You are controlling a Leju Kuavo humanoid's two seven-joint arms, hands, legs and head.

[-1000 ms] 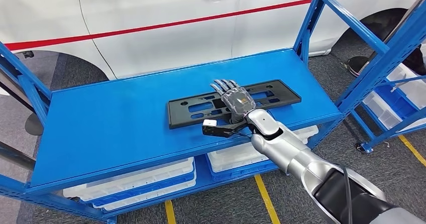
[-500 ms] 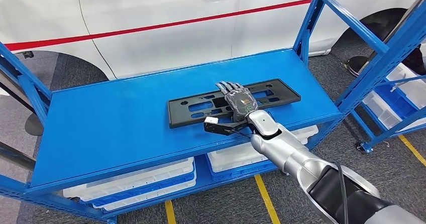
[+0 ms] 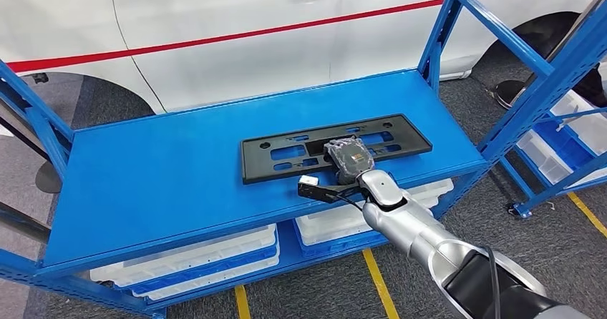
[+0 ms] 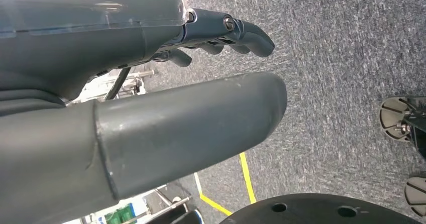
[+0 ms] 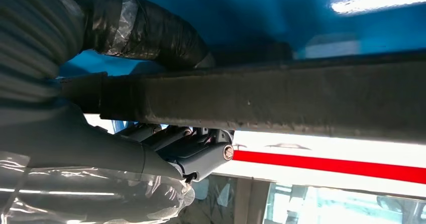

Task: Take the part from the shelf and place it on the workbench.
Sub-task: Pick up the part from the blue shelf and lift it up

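Right robot hand (image 3: 348, 159) round black part (image 3: 286, 151), blue shelf (image 3: 157, 183).

bright even overhead light, glare on blue shelf (image 3: 179, 169), blurred close wrist views

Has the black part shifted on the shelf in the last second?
Yes, slightly. Judged against the blue shelf's front edge, the black part has crept right: its right end now lies nearer the blue upright. The right robot hand grips its near edge.
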